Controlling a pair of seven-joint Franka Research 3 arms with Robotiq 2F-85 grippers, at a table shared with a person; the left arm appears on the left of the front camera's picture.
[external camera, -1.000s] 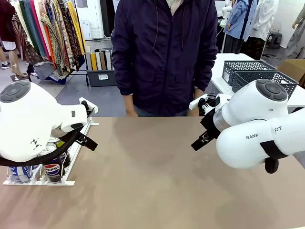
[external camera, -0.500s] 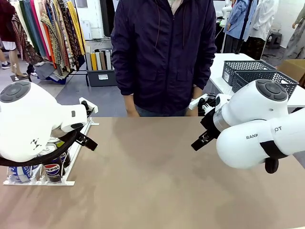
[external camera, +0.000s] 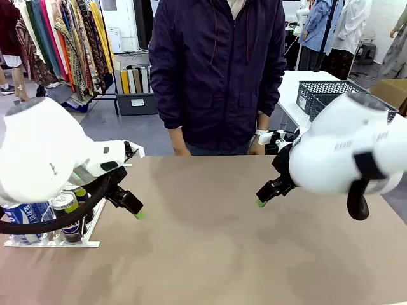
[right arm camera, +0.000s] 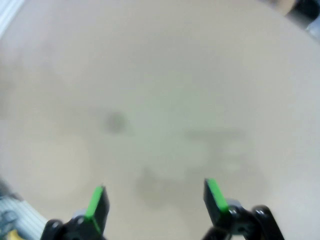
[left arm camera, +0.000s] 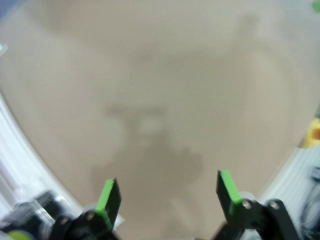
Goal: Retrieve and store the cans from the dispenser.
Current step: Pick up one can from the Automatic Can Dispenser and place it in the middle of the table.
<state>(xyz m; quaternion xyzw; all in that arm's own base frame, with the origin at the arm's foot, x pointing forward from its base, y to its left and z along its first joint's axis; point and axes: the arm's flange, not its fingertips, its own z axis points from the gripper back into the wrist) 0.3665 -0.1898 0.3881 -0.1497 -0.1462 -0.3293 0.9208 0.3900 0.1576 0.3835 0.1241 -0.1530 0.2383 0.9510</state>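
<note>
The white dispenser (external camera: 89, 240) lies at the table's left edge, half hidden behind my left arm. In its front end stand cans: a blue one (external camera: 27, 214), one showing its silver top (external camera: 63, 202) and a black one (external camera: 72, 228). My left gripper (external camera: 137, 214) hangs just right of the dispenser over bare table; in the left wrist view it (left arm camera: 167, 195) is open and holds nothing, with a blurred white rail (left arm camera: 14, 160) at the left. My right gripper (external camera: 259, 203) hovers over the table's right half, open and holding nothing (right arm camera: 156, 199).
A person in a dark jacket (external camera: 219, 76) stands at the far edge, hands low by the table. Dark grey lattice baskets (external camera: 325, 93) sit on a white table behind my right arm. The brown tabletop (external camera: 203, 254) between the grippers is bare.
Both arms have shifted. The left gripper swung right and down from the dispenser over the table, its green pad now showing. The right arm turned and its gripper dropped slightly.
</note>
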